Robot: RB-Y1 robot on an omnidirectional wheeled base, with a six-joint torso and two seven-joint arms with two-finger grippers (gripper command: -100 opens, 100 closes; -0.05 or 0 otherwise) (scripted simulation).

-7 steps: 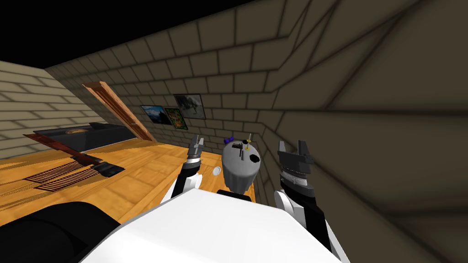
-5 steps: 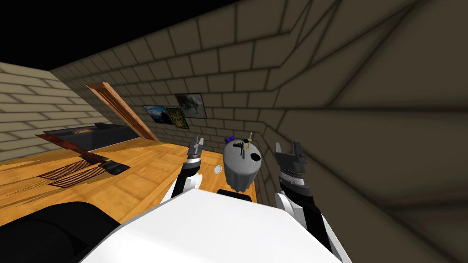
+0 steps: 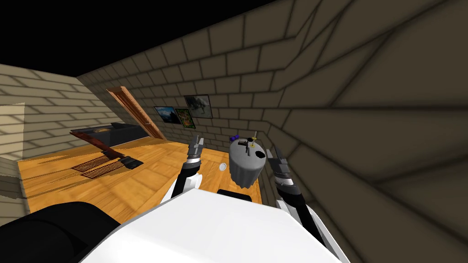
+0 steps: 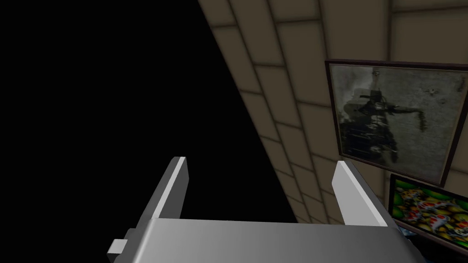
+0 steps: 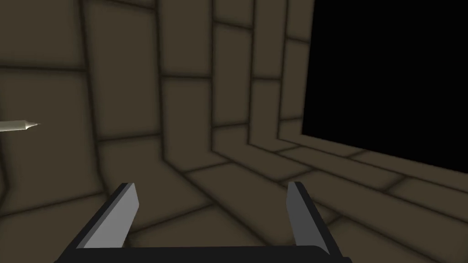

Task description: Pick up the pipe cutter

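Head view, nearest first: both arms reach forward on either side of a round grey table point(image 3: 244, 172) that stands in the corner where two brick walls point(image 3: 365, 137) meet. The right gripper point(image 3: 274, 154) is raised just beside the table's right edge, close to the wall. The right wrist view shows the right gripper point(image 5: 212, 185) with its two blades spread wide and nothing between them. A thin pale pointed tip point(image 5: 19, 124) pokes in from the table's side.

The left gripper point(image 3: 196, 146) is raised to the left of the table, a little apart from it, over the wooden floor point(image 3: 137, 178). In the left wrist view the left gripper point(image 4: 260, 162) has its blades parted just as wide, holding nothing.

A small white round thing point(image 3: 222, 166) lies on the floor just left of the table's foot.

On the tabletop, near its middle, lies the pipe cutter point(image 3: 247, 146) — a small dark tool, too small here to make out in detail, with neither gripper touching it. A black round patch point(image 3: 261, 155) sits on the table's right side. At the far rim stand a small purple thing point(image 3: 234, 138) and a yellow piece with a thin spike point(image 3: 253, 136).

Beyond the table to the left, three framed pictures point(image 3: 199, 106) hang on the wall — past them stands a brown wooden door point(image 3: 135, 112).
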